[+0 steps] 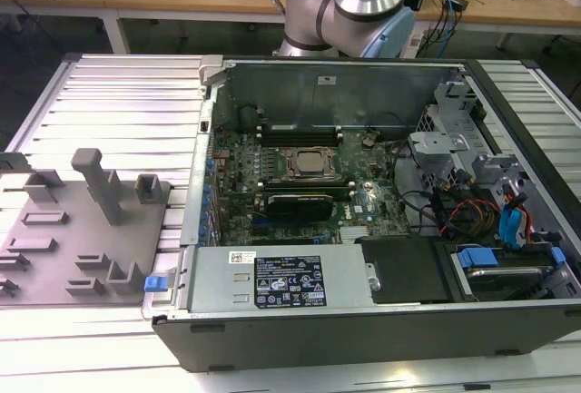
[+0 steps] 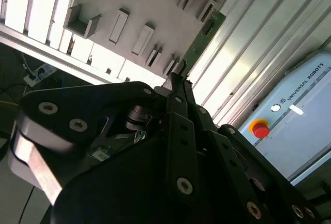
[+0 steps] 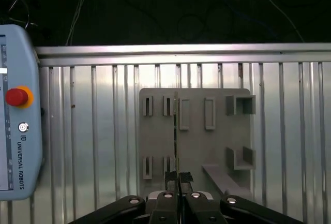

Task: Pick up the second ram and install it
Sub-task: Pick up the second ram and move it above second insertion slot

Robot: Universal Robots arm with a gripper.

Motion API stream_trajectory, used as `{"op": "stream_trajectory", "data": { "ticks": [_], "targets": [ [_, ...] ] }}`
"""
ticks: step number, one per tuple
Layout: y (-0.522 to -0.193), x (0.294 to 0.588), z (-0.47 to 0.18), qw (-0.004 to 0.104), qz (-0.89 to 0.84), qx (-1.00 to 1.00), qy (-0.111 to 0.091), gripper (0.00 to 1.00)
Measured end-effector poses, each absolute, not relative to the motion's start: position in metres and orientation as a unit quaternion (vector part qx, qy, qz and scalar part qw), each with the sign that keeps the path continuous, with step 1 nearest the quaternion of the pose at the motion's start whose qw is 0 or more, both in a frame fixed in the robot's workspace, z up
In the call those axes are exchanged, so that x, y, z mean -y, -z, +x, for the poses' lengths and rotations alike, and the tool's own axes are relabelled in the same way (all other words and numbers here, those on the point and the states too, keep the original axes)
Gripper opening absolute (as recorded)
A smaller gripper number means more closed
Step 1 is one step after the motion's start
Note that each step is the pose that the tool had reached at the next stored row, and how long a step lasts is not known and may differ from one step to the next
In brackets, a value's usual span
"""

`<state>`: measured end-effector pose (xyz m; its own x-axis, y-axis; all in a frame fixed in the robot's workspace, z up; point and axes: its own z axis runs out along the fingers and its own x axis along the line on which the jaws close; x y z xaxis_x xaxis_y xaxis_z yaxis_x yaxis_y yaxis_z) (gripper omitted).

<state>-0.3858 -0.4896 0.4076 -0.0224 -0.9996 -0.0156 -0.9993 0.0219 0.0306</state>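
Over the grey slotted fixture plate [image 3: 196, 146] on the ribbed metal worktop [image 3: 103, 131], the pincer [image 3: 177, 176] is clamped shut on one end of the second ram [image 3: 176, 131], seen edge-on in the first wrist view. An open computer case [image 1: 363, 338] lies beside the plate, on the exterior view's right.

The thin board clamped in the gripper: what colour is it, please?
The thin circuit-board stick is green, clearest in the second wrist view.

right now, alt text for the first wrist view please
The gripper is shut on the second ram, seen edge-on, above a grey slotted holder plate on a ribbed metal table. A teach pendant with a red button lies nearby.
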Motion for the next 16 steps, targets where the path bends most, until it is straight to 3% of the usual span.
{"op": "stream_trajectory", "data": {
  "ticks": [16],
  "targets": [
    [-0.446,0.489,-0.386,0.005,0.699,0.715,0.016,0.12]
  ]
}}
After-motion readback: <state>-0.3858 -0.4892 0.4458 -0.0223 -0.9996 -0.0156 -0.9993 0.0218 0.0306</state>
